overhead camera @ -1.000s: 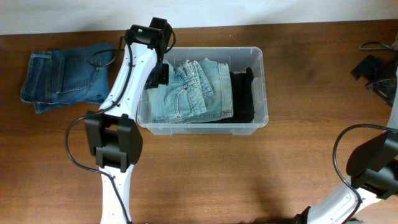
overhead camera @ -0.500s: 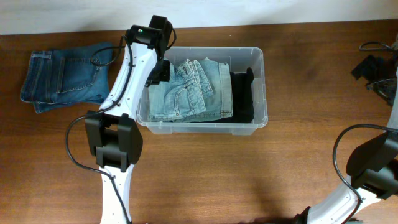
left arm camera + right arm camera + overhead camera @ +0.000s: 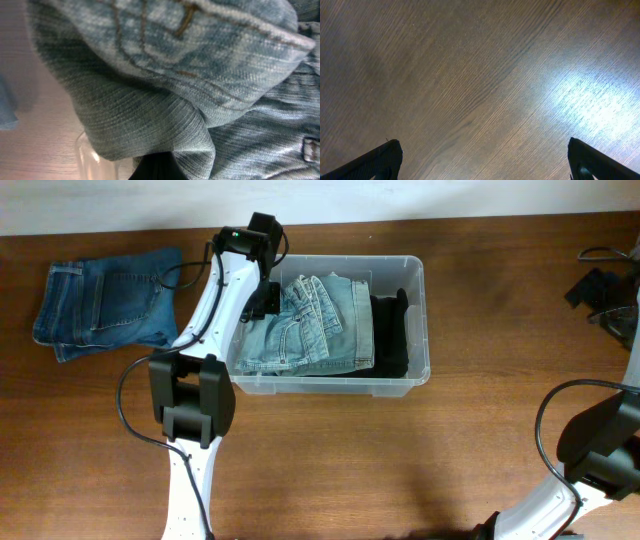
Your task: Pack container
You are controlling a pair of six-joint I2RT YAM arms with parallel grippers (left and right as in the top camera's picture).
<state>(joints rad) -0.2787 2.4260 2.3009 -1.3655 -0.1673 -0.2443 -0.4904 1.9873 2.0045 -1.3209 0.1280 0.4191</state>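
Left gripper [image 3: 264,298] shut tight, slid bit further in over light jeans [image 3: 310,325], at 10 o'clock corner of container [image 3: 425,320]. Container sits mid-worktop [image 3: 400,460]. Dark jeans [image 3: 100,305] at its 9 o'clock, not packed yet. Right gripper [image 3: 482,162] wide, holding nothing.

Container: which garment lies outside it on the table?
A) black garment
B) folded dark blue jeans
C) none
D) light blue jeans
B: the dark blue jeans lie folded on the table beyond the left end of the container, while the light blue jeans and the black garment sit inside it.
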